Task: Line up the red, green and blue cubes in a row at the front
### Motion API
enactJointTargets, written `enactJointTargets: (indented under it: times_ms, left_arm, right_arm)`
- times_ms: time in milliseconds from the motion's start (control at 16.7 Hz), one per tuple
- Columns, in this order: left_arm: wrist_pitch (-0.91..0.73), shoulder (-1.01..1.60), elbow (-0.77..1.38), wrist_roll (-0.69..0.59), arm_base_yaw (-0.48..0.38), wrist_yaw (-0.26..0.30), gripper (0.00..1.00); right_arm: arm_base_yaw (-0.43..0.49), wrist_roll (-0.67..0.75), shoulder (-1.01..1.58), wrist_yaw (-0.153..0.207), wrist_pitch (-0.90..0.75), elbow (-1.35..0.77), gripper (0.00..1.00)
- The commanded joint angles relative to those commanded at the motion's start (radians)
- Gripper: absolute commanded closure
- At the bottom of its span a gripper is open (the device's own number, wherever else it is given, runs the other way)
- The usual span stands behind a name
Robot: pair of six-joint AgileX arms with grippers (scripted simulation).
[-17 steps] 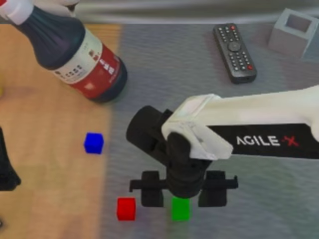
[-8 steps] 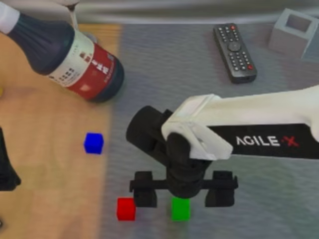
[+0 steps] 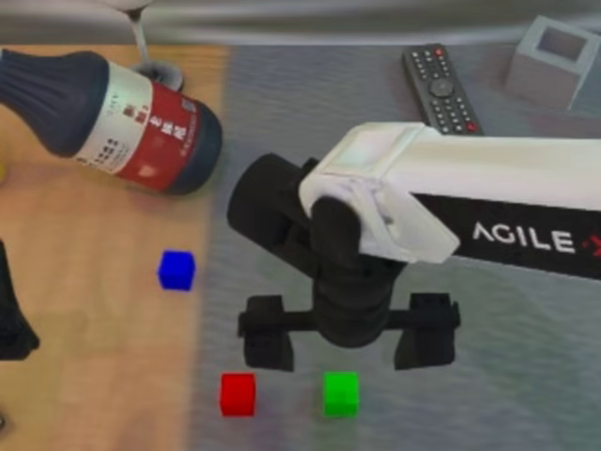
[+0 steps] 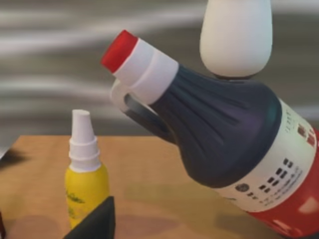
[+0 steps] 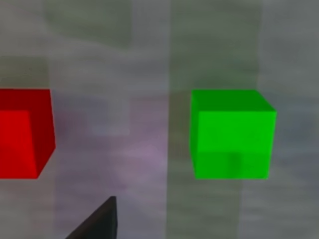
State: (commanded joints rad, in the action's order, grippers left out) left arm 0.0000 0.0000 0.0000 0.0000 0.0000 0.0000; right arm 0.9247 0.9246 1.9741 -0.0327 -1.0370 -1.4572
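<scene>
The red cube (image 3: 238, 394) and the green cube (image 3: 341, 393) sit side by side, apart, in a row at the front of the tabletop (image 3: 526, 376). The blue cube (image 3: 177, 270) lies farther back and to the left of the red cube, on the wooden part of the surface; it is not yet in the row.

The right pincer (image 3: 348, 332) hovers just behind the green cube, fingers spread wide and empty. The right wrist view confirms both cubes resting free on the surface.

Governing relation: the blue cube lies to the left of and slightly behind the right pincer, well apart from it. The left arm (image 3: 11, 319) shows only as a dark shape at the left edge, nearer to the blue cube; the state of the left pincer cannot be determined. By position, the left arm appears better placed for the blue cube.

Containers: a grey hollow block (image 3: 556, 56) stands at the rear right; nothing is visible inside. A tilted dark sauce bottle (image 3: 113, 122) is at the rear left.
</scene>
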Motion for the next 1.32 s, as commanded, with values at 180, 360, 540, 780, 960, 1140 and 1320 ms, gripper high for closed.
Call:
enactJointTargets:
  times_ms: [180,360,540,780,960,1140,1320]
  left_arm:
    - [0.000,0.000,0.000,0.000,0.000,0.000,0.00]
    - [0.000,0.000,0.000,0.000,0.000,0.000,0.00]
    - [-0.035,0.055,0.054,-0.009,-0.014,0.002,0.00]
    - [-0.156,0.261,0.241,-0.038,-0.056,0.002,0.00]
    - [-0.288,0.516,0.433,-0.067,-0.099,0.001,0.00]
    - [-0.442,0.838,0.645,-0.099,-0.147,0.000,0.00]
    - [-0.602,1.171,0.857,-0.132,-0.198,0.000,0.00]
  right_arm:
    - [0.000,0.000,-0.019,0.000,-0.031,-0.021,0.00]
    - [-0.005,0.000,-0.015,0.000,-0.029,-0.019,0.00]
    - [-0.035,-0.033,-0.077,-0.025,0.002,0.026,0.00]
    - [-0.132,-0.147,-0.305,-0.084,0.108,0.183,0.00]
    - [-0.238,-0.270,-0.574,-0.124,0.224,0.364,0.00]
    - [-0.371,-0.412,-0.892,-0.147,0.362,0.591,0.00]
    - [-0.514,-0.555,-1.211,-0.148,0.510,0.835,0.00]
